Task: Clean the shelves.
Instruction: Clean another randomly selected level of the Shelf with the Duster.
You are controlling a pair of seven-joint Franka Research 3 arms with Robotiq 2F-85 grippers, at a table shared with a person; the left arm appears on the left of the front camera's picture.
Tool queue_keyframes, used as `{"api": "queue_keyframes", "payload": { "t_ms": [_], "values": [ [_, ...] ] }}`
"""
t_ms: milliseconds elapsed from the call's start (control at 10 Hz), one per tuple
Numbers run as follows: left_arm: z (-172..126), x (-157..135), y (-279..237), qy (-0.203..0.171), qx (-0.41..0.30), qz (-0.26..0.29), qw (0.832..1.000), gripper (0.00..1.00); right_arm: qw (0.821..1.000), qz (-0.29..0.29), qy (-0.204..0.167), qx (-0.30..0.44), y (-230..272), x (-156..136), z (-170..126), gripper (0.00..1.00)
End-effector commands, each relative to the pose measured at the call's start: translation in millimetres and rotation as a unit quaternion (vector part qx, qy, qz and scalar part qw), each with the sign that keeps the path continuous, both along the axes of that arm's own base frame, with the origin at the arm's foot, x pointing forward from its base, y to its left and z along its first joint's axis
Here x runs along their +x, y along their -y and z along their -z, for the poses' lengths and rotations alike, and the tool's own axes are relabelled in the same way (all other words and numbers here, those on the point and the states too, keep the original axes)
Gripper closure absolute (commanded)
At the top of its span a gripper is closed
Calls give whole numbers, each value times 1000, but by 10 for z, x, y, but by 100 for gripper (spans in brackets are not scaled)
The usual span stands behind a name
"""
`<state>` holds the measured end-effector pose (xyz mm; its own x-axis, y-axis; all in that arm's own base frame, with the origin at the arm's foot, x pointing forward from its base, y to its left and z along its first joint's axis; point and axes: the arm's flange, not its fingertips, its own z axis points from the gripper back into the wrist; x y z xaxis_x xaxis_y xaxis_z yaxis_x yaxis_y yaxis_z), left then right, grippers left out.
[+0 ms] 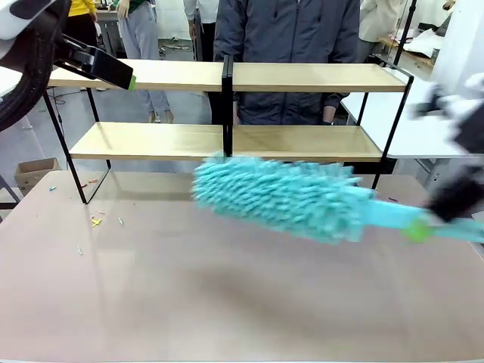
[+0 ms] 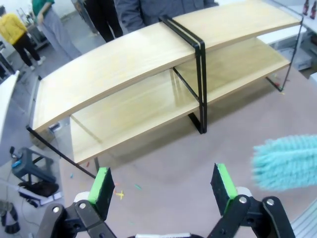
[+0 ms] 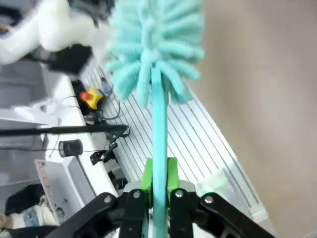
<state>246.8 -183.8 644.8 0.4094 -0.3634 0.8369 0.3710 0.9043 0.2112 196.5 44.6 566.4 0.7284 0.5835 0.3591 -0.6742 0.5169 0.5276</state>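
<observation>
The shelves stand at the far side of the surface, two tiers of light boards on a thin black frame, with a person right behind them. Both boards appear bare, and no wiping contact is to be seen: the teal duster is held well above the surface, in front of the lower board and apart from it (its outline is smeared by motion, so the exact gap cannot be told). The cleaning is therefore judged to be at its end, with both tiers swept and the duster being taken away.

The duster's handle is pinched between the pressed-together pads of the right pincer, the fluffy head pointing away from it. The left pincer is spread wide and empty, held high near the left end of the upper board.

A few small coloured scraps lie on the surface near the rack's left foot. The black centre post is judged the main obstacle to one long stroke, and the left arm near the upper board may crowd that end.
</observation>
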Motion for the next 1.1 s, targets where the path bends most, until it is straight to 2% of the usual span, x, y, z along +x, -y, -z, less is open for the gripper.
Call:
{"api": "queue_keyframes", "payload": {
  "t_ms": [0, 100, 200, 400, 500, 600, 700, 1000],
  "values": [
    [1, -1, -12, 1, 0, -2, 1000, 0, 991, 84, 81, 61, 789, -385, -480, 88],
    [1, -1, -12, 1, 0, -2, 1000, 0, 970, 142, 155, 123, 1089, -505, -705, 88],
    [1, -1, -12, 1, 0, -2, 1000, 0, 930, 182, 248, 201, 1294, -588, -858, 88],
    [1, -1, -12, 1, 0, -2, 1000, 0, 853, 262, 377, 247, 1496, -630, -886, 88],
    [1, -1, -12, 1, 0, -2, 1000, 0, 831, 294, 401, 251, 1583, -605, -804, 88],
    [1, -1, -12, 1, 0, -2, 1000, 0, 817, 331, 409, 237, 1637, -549, -688, 88],
    [1, -1, -12, 1, 0, -2, 1000, 0, 886, 288, 281, 233, 1798, -692, -1035, 88],
    [1, -1, -12, 1, 0, -2, 1000, 0, 886, 288, 281, 233, 1798, -692, -1035, 88]
  ]
}}
